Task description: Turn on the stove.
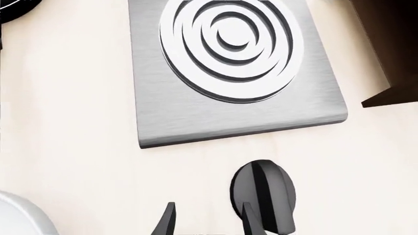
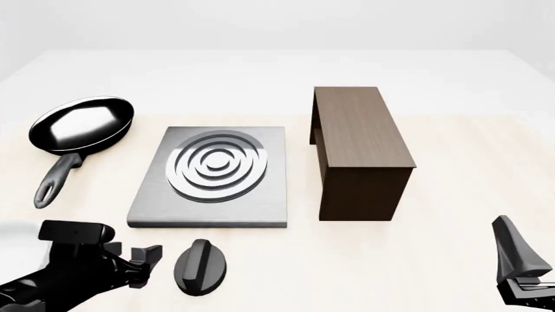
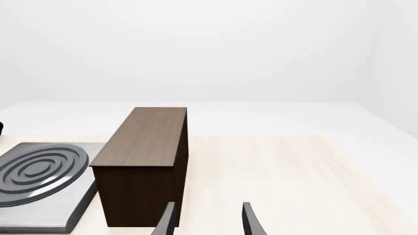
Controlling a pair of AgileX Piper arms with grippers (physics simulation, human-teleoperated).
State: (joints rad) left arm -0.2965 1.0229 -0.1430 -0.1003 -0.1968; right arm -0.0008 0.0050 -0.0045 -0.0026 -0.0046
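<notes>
Brushed grey metal forms the flat square stove slab (image 2: 212, 211), which lies near the middle of the pale wooden counter (image 2: 451, 156) with raised silver concentric burner rings (image 2: 217, 166) on its top. Its separate black round knob (image 2: 200, 266) stands on the counter just in front of the slab's near edge, apart from it, with a ridge across its face.

The left pincer (image 2: 147, 259) sits low over the counter just to the left of the knob. In the left wrist view its two dark fingers (image 1: 164, 223) stand open with a moderate gap, one finger overlapping the knob's edge (image 1: 263, 196) and the other off to its side; whether that finger touches the knob cannot be told. It holds nothing.

A dark brown wooden box (image 2: 360, 149) stands just to the right of the slab, taller than it. A glossy black frying pan (image 2: 82, 123) with a black handle lies on the far left, well apart from the knob.

The right pincer (image 3: 207, 220) hangs at the near right corner, well away from the stove. In the right wrist view its fingers are parted and empty, pointing past the box.
</notes>
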